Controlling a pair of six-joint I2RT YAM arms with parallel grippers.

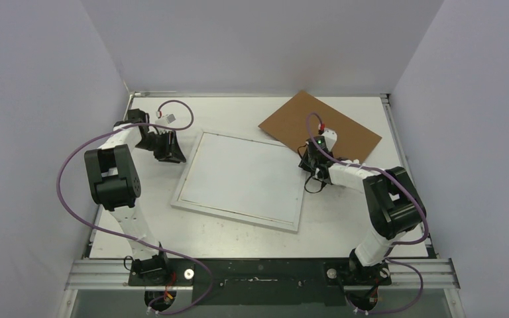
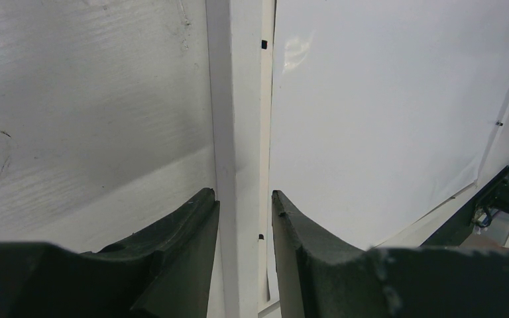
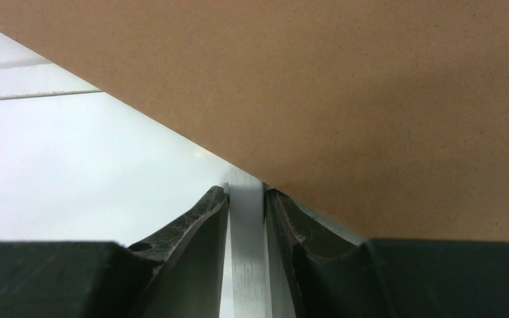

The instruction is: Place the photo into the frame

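While you look down from the top camera, you count one frame (image 1: 235, 215), one brown board (image 1: 291, 119) and two arms, the left arm (image 1: 114, 179) and the right arm (image 1: 391, 199), each with one gripper. The frame lies flat on the white table (image 1: 238, 242) between the two sets of jaws. One white sheet (image 1: 238, 175) fills its opening; whether that sheet is the photo turned face down, you cannot tell. The left gripper (image 1: 172, 151) sits at the frame's left rail and the right gripper (image 1: 308, 173) at its right rail, with the board lying flat just behind the right jaws. Pale grey walls (image 1: 258, 46) close in the table on three sides.

Through the left wrist camera, you see the left gripper (image 2: 244, 199) set narrow, one dark finger (image 2: 192, 232) on each side of the frame's (image 2: 235, 99) white rail. Scuffed table (image 2: 86, 99) lies left of the jaws and the white sheet (image 2: 384, 119) right of them.

Through the right wrist camera, the right gripper (image 3: 246, 192) is likewise narrow, its two fingers pressed to either side of a rail of the frame (image 3: 246, 265). The white sheet (image 3: 73, 172) spreads left of the jaws. The board (image 3: 371, 99) fills everything beyond and right of them, its edge crossing the rail just past the fingertips.
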